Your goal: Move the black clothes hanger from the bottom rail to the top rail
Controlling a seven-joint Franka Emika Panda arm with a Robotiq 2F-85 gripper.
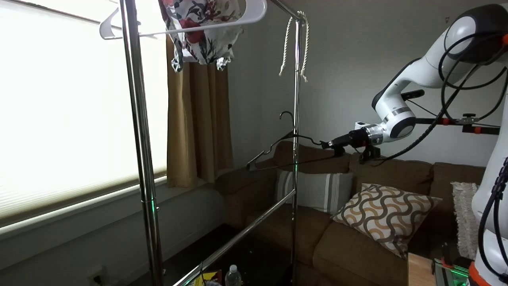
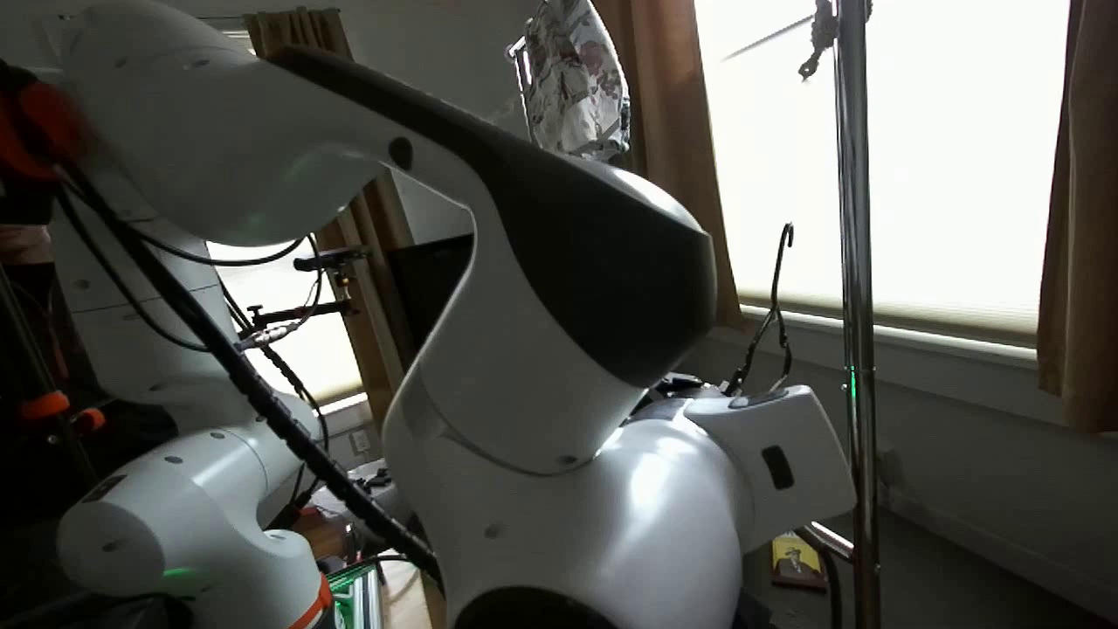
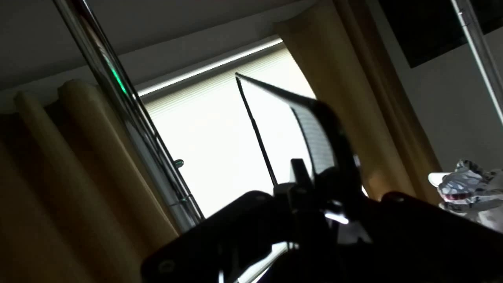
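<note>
In an exterior view, we locate the black clothes hanger above the bottom rail, the gripper clamped on its 3-o'clock end. At 7 o'clock: a bottle, contents unclear. At 12: the top rail, cut off.

Bright window; dim brown sofa

We count 1 black hanger, 1 white hanger.
In an exterior view we also get 2 poles, 1 top rail, 1 bottom rail, 1 garment, 3 pillows, 1 sofa, 1 bottle, 1 arm, 1 gripper.
</note>
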